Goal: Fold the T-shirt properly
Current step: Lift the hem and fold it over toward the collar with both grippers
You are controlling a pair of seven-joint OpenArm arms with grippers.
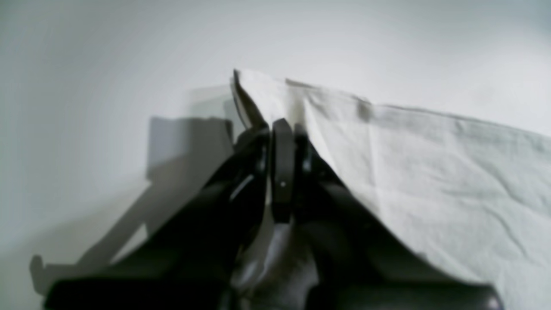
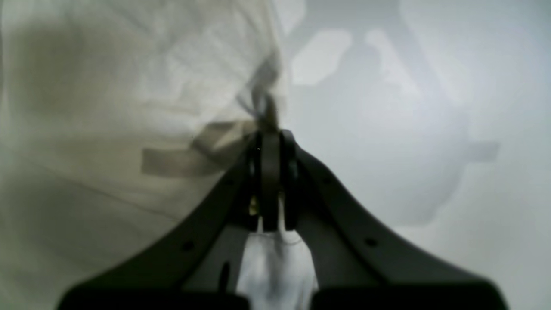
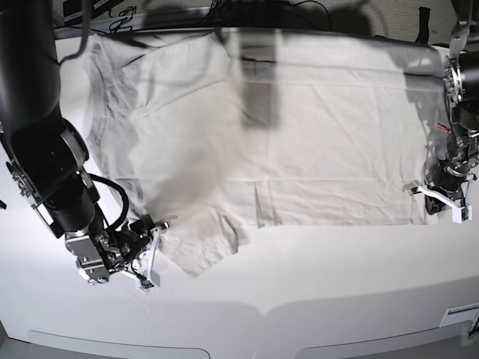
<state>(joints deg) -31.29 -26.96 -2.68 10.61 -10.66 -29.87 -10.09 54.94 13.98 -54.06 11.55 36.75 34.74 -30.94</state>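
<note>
White table (image 3: pixel 314 284) (dark cables (image 3: pixel 247 9) behind its far edge)

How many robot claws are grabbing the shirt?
2. The right claw pinches the T-shirt near its sleeve, at the base view's left; the left claw pinches the corner at its right.

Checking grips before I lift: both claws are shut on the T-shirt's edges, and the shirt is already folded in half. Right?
Not quite. Both the left claw and right claw are shut on the T-shirt, but the base view shows it spread flat on the table, not folded in half.
</note>
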